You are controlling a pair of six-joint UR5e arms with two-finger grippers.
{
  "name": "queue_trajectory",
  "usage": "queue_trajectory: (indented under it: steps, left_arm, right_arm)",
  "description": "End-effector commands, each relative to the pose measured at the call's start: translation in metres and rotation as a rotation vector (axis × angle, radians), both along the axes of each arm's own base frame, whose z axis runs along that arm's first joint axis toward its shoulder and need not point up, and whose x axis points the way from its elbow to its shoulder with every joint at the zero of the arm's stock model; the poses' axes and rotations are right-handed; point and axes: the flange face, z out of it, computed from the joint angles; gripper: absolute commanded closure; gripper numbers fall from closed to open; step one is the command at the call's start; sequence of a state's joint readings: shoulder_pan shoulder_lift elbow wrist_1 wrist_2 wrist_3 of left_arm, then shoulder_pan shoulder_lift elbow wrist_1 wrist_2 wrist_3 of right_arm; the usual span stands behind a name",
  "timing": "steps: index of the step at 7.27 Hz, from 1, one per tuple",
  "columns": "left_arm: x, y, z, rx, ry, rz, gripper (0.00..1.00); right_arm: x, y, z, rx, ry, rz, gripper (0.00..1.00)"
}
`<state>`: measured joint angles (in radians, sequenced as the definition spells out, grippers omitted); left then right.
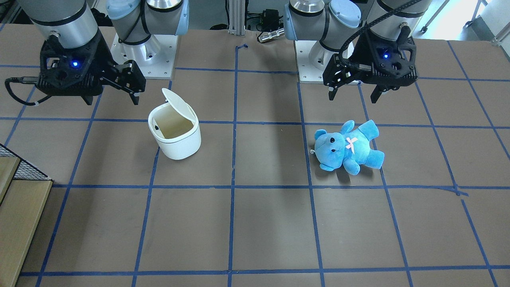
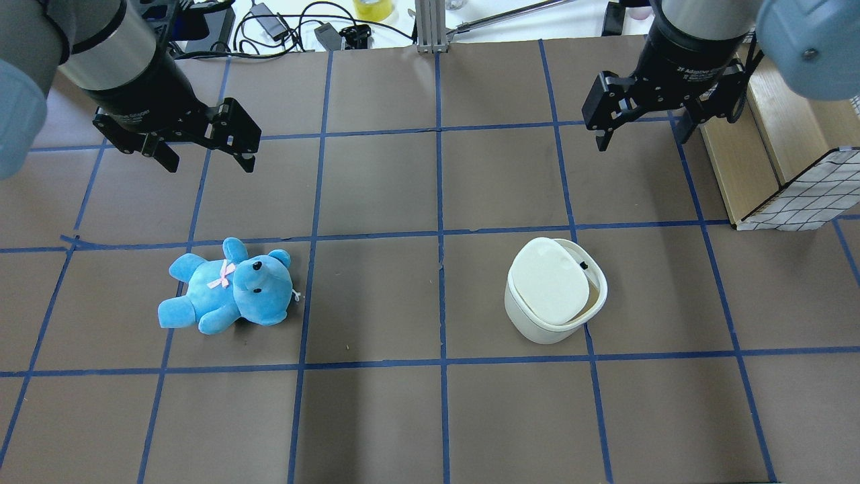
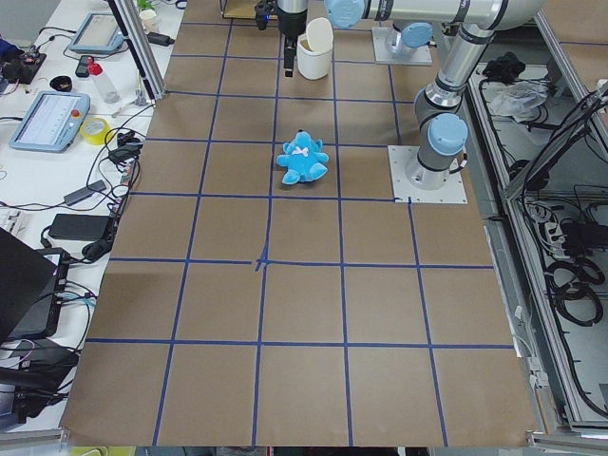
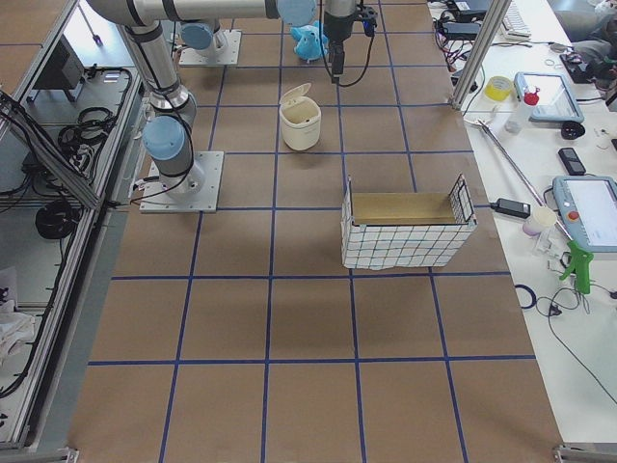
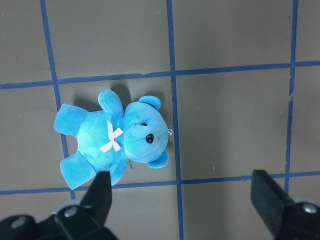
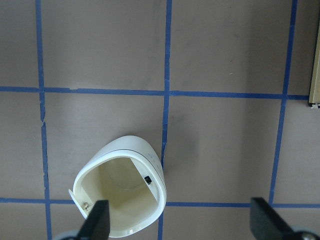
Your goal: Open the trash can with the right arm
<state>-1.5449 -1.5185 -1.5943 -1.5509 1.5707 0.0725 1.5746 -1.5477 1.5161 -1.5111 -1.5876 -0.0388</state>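
The white trash can [image 1: 177, 141] stands on the table with its lid [image 1: 179, 103] tipped up on the robot's side, so its beige inside shows. It also appears in the overhead view [image 2: 537, 316] and in the right wrist view [image 6: 145, 155]. My right gripper [image 1: 134, 87] is open and empty, raised beside and clear of the can; in the overhead view my right gripper [image 2: 641, 138] sits beyond the can. My left gripper [image 1: 352, 95] is open and empty above the blue teddy bear [image 1: 348, 147].
The teddy bear [image 2: 225, 289] lies on its back on the robot's left half, under the left wrist camera [image 5: 115, 142]. A wire-mesh basket with a wooden box [image 2: 799, 195] stands at the table's right end. The arm bases [image 1: 143, 52] are at the table's back.
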Motion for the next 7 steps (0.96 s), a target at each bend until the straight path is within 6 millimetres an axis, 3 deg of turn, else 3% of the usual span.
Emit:
queue_trajectory:
  steps: [1,5,7]
  left_arm:
    - [0.0,0.0,-0.001,0.001,0.003,0.005,0.0]
    - [0.0,0.0,0.0,0.0,0.0,0.01,0.0]
    - [0.0,0.0,-0.001,0.001,0.0,0.007,0.0]
  right_arm:
    - [0.006,0.011,0.0,0.061,-0.039,0.004,0.0]
    - [0.01,0.022,-0.004,0.144,-0.083,-0.017,0.0]
    - [0.007,0.023,0.014,0.092,-0.055,-0.021,0.0]
